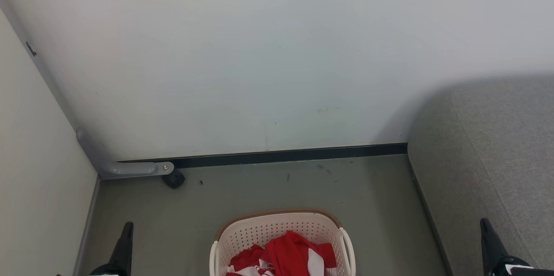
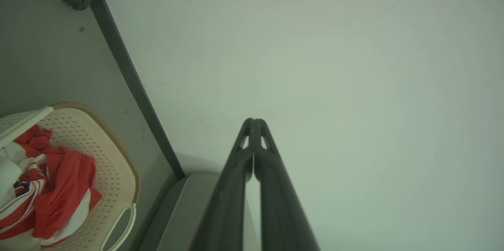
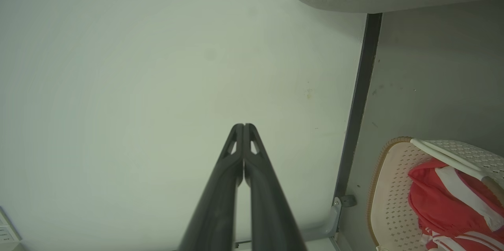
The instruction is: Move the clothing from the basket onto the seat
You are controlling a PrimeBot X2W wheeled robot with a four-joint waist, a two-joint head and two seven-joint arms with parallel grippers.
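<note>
Left gripper, right gripper clenched empty, clothing in basket, floor strip beside seat edge

My left fingers and right fingers look alike: long, slim, matte black, tapering to narrow tips, each with a small triangular cut-out near the tip and smooth outer sides.

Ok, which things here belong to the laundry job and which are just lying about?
Job: clothing, basket, seat, left gripper and right gripper, both shut and empty.
Just there: grey bracket, black wheel, dark skirting strip.
</note>
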